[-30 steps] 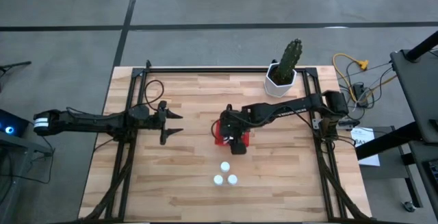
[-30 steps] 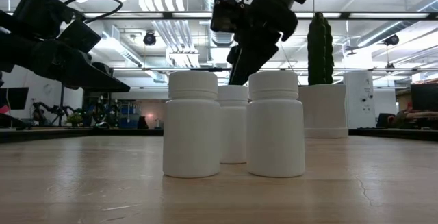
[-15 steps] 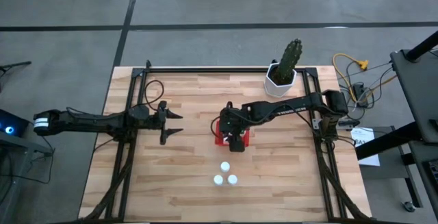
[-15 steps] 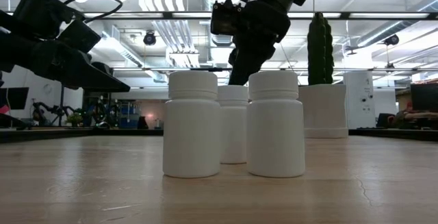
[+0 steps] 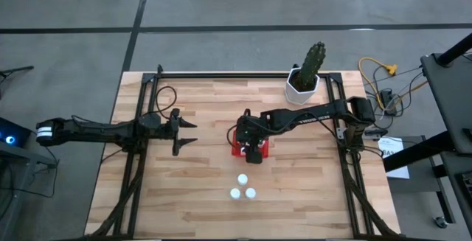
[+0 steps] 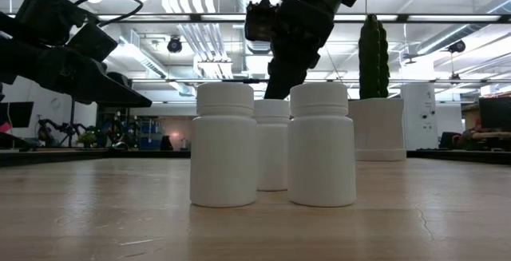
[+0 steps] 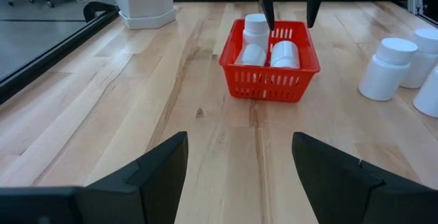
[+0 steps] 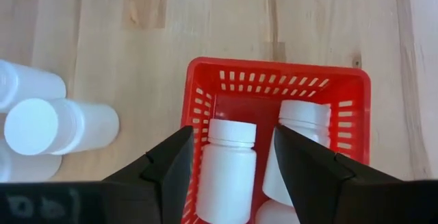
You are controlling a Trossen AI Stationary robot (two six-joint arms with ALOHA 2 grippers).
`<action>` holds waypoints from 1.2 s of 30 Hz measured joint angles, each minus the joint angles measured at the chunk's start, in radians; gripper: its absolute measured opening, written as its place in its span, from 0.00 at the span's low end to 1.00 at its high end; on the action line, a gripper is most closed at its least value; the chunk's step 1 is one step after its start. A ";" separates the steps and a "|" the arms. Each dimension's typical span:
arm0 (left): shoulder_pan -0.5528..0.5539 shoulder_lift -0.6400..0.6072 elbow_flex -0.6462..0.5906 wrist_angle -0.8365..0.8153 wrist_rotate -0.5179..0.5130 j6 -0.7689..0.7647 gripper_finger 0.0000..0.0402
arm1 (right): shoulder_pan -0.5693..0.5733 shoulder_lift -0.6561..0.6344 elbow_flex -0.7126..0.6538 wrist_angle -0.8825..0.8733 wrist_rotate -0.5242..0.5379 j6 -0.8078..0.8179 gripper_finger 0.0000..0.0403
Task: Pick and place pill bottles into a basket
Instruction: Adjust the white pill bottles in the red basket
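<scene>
The red basket [image 8: 345,94] stands mid-table and also shows in the high view [image 5: 237,144] and the left wrist view [image 7: 270,87]. Three white pill bottles lie or stand in it [image 8: 229,166] [image 8: 301,138] [image 7: 284,51]. Three more bottles stand together on the table nearer the front edge [image 5: 242,180] [image 6: 223,144] [image 7: 387,68]. My right gripper [image 8: 233,136] hovers open just above the basket, its fingers on either side of one bottle without touching it. My left gripper [image 7: 239,169] waits open and empty to the basket's left [image 5: 188,132].
A white pot with a tall green cactus [image 5: 304,79] stands at the table's far right, behind the basket [image 6: 377,125]. Dark metal frame rails run along the table's left and right sides [image 5: 136,167].
</scene>
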 joint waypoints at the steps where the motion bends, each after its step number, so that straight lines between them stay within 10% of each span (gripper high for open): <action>1: 0.000 0.000 0.000 0.000 0.000 0.000 0.61 | 0.000 0.000 0.000 0.001 0.000 -0.009 0.48; 36: 0.000 0.000 0.000 -0.001 0.000 0.000 0.61 | -0.044 0.000 0.000 -0.085 0.084 0.017 0.69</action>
